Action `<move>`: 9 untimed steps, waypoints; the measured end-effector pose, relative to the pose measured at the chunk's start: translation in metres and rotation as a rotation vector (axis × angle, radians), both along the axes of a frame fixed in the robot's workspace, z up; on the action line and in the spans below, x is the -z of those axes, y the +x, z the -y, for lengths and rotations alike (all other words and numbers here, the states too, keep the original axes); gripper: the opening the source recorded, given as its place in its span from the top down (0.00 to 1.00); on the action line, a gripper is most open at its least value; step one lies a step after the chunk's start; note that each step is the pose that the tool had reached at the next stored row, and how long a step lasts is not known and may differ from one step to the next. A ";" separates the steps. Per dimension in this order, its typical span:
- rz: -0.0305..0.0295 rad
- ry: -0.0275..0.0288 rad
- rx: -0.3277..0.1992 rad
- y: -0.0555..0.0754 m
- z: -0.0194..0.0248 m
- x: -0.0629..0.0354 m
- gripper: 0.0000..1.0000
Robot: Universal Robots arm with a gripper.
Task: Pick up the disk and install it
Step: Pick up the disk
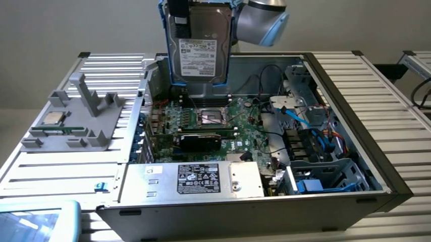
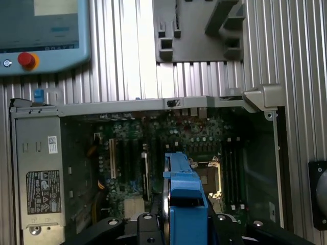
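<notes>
- Slippage is the first worry: the tool (image 1: 180, 17) is clenched on the disk (image 1: 200, 48) near the upper end of its blue carrier. The drive hangs upright with most of its weight below the grip, and a jolt could tilt it or shake it loose.
- Position of the disk: it is in the air above the far part of the open computer case (image 1: 380, 174), over the motherboard (image 1: 225, 128), and touches nothing but the tool.
- Dropped from there, it would probably strike the processor socket (image 1: 210, 117) or the cards beside it, harming both.
- Cables (image 1: 301, 117), blue and black, loop loosely across the exterior view's right side of the case. A low pass toward the grey drive cage (image 1: 322, 176) could snag them.
- Cage walls look close-set, so a carrier arriving skewed may jam on the rim rather than slide in.
- Power supply (image 1: 202, 179), the silver box with a black label, lies along the near wall just beside the cage and leaves little room to correct.
- Counter (image 1: 377, 75): ribbed silver metal slats, hard and grooved. It carries the case and a grey fixture (image 1: 84, 113) with a small processor chip (image 1: 52, 119). A pendant (image 2: 43, 30) with a red button (image 2: 26, 60) lies on it too.
- Room: a plain pale wall stands behind the counter.
</notes>
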State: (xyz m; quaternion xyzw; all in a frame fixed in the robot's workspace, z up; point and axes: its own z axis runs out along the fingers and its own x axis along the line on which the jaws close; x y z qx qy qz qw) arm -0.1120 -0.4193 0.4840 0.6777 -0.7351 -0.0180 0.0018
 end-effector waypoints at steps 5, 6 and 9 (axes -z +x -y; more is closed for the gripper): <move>-0.0001 0.0008 0.000 0.013 0.0104 -0.0005 0.63; -0.0001 0.0010 0.000 0.016 0.0127 -0.0006 0.63; -0.0002 0.0013 0.000 0.024 0.0197 -0.0007 0.63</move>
